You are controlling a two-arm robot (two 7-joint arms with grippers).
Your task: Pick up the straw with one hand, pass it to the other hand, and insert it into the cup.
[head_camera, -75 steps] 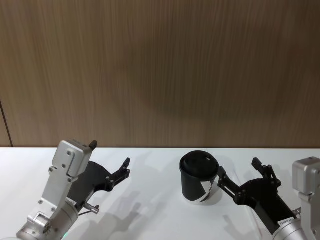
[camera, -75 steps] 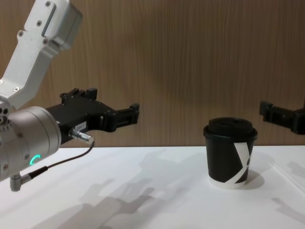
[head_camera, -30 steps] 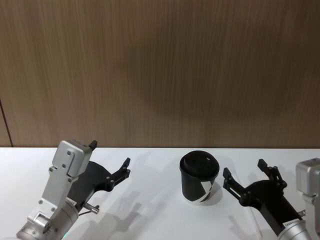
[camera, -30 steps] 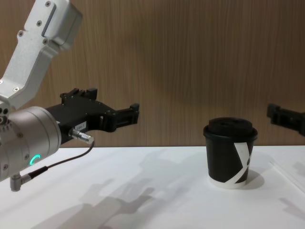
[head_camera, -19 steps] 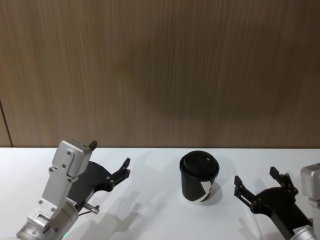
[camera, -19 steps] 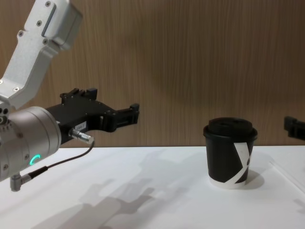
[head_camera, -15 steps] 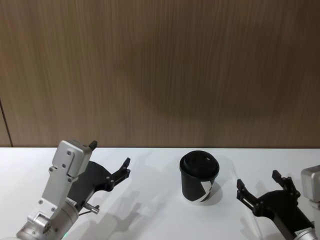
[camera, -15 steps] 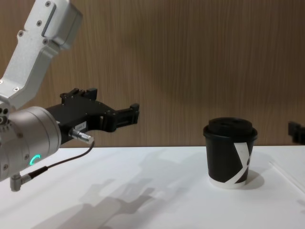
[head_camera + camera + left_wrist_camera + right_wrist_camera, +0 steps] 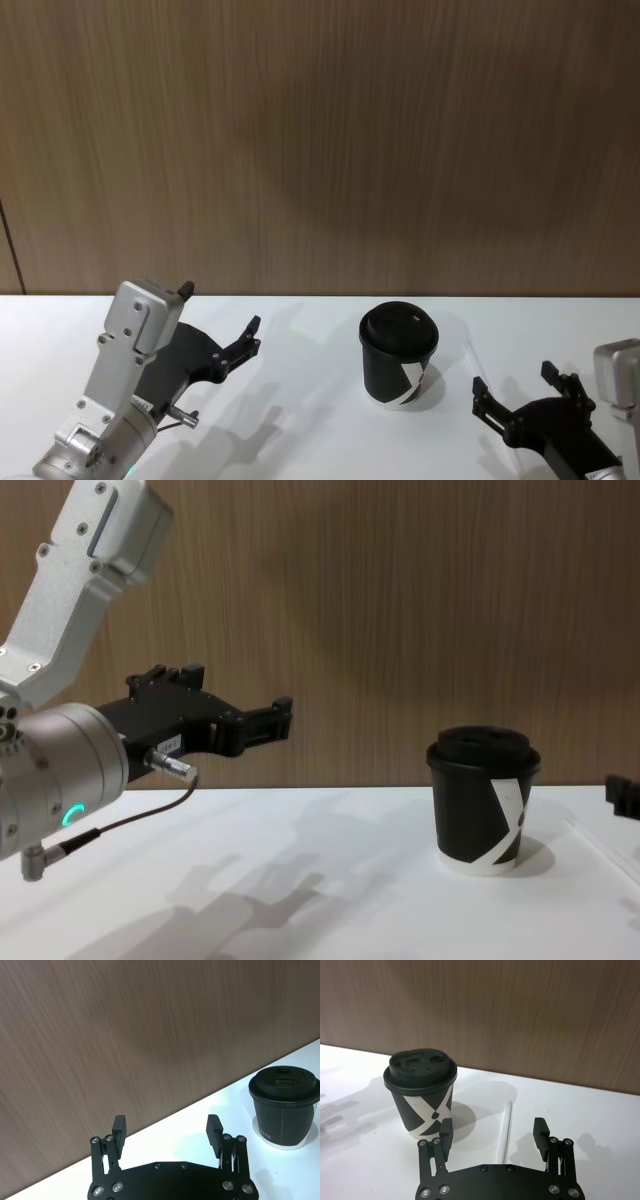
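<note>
The cup [image 9: 398,355] is black with a domed lid and a white mark, and it stands upright on the white table; it also shows in the chest view as the cup [image 9: 483,800]. The straw [image 9: 505,1122], thin and white, lies flat on the table just right of the cup [image 9: 422,1092]. My right gripper [image 9: 493,1126] is open, low over the table, with the near end of the straw in line with the gap between its fingers. It sits right of the cup as the right gripper [image 9: 513,380]. My left gripper [image 9: 222,308] hangs open and empty, left of the cup.
A brown wood-grain wall [image 9: 320,150] rises behind the white table [image 9: 320,420]. A black cable [image 9: 120,825] hangs from my left wrist. In the chest view the straw [image 9: 605,850] runs along the table's right edge.
My right gripper has drawn back from the cup, moving right and down toward the table. The cup, the straw and my left arm have not moved.
</note>
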